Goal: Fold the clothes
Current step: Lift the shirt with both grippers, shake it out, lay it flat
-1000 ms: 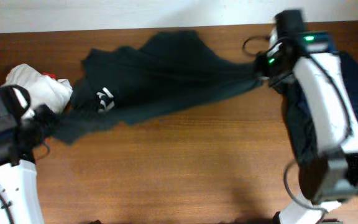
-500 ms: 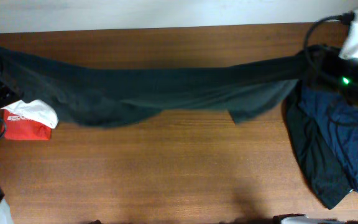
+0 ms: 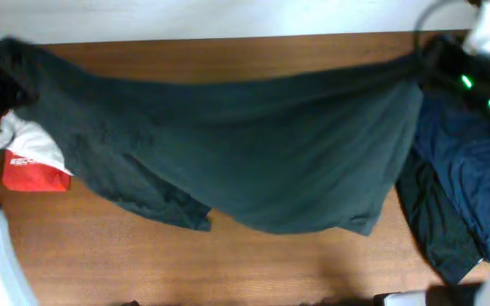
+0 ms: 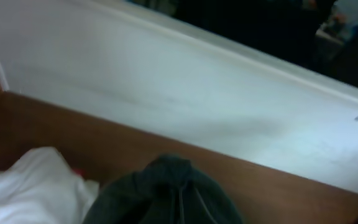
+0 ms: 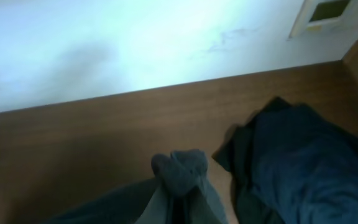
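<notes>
Stretching dark green shirt [image 3: 253, 144] wide between both arms, hem hanging over table [image 3: 228, 272] | left gripper [image 3: 0, 58] and right gripper [image 3: 426, 64] are each pinching a bunched upper corner | risking a corner slipping out if arms are pulling wider; right edge is hanging clear of blue clothes [image 3: 466, 161], not dragging them
</notes>
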`<state>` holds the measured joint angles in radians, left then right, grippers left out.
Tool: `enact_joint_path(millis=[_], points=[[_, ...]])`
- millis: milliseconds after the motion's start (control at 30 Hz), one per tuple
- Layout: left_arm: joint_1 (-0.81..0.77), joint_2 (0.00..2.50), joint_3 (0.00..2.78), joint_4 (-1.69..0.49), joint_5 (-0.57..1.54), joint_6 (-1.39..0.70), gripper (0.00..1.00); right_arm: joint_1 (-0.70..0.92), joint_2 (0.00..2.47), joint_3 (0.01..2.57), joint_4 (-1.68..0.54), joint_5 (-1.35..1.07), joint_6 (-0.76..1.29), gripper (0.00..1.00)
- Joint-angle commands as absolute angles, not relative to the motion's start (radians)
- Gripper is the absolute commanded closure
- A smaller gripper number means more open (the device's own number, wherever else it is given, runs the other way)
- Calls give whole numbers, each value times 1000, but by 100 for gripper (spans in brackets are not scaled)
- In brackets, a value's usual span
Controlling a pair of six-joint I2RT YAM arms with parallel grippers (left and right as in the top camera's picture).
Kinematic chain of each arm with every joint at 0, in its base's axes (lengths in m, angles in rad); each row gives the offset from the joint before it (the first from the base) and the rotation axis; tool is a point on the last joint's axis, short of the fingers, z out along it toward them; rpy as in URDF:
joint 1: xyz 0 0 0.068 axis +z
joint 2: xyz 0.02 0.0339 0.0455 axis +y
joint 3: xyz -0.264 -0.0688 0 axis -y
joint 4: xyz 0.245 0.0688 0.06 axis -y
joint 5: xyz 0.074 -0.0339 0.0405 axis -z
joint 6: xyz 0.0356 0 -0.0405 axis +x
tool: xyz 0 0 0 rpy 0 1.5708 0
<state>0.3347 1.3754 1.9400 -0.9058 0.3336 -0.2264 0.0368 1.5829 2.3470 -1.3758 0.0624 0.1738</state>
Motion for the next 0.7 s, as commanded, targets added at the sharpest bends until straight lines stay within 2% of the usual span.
enact_joint_path(millis=[0,167,367,533,667], points=[[265,1534,1950,-786,371,-194,100,32,1736,2351,-1281,88,144,96],[198,1722,1950,-516,364,-178,100,32,1894,2351,-1046,88,142,96],[177,1803,1972,-205,170,-246,100,5,1903,2384,-763,99,165,96],[184,1803,2124,-179,134,-244,100,-56,1900,2553,-775,106,191,96],[179,1803,2283,-363,145,-206,100,-75,1900,2643,-925,107,156,96]])
